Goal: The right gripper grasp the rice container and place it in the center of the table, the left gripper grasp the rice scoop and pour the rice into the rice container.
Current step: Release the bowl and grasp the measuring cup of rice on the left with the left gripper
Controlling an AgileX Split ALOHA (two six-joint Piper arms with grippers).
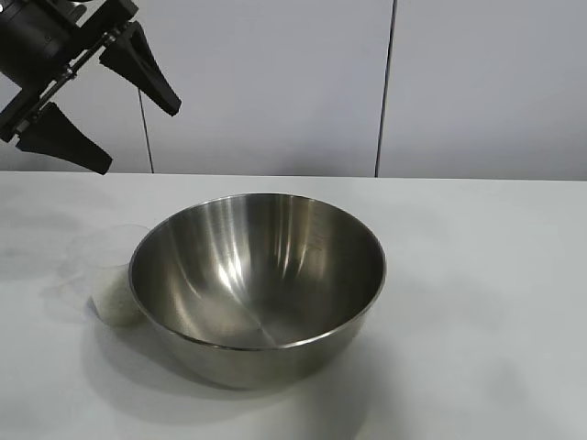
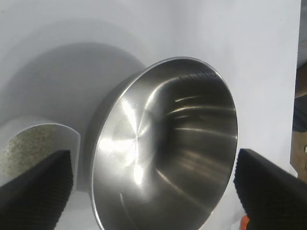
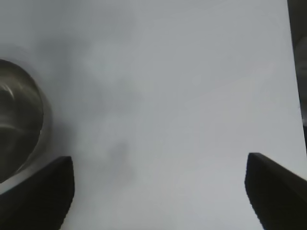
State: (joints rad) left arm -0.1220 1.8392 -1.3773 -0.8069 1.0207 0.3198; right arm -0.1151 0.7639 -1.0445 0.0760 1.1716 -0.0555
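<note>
The rice container (image 1: 257,275), a big shiny steel bowl, stands empty near the middle of the white table (image 1: 486,275). Touching its left side is the rice scoop (image 1: 108,266), a small clear cup with white rice (image 1: 117,304) in its bottom. My left gripper (image 1: 139,136) hangs open high above the table's left rear, holding nothing. Its wrist view looks down on the container (image 2: 163,143) and the scoop's rice (image 2: 31,143) between its wide-spread fingers (image 2: 36,191). My right gripper (image 3: 158,160) is open over bare table, with the container's rim (image 3: 21,129) off to one side.
A pale panelled wall (image 1: 275,82) runs behind the table's far edge. Bare tabletop stretches to the right of the bowl and in front of it.
</note>
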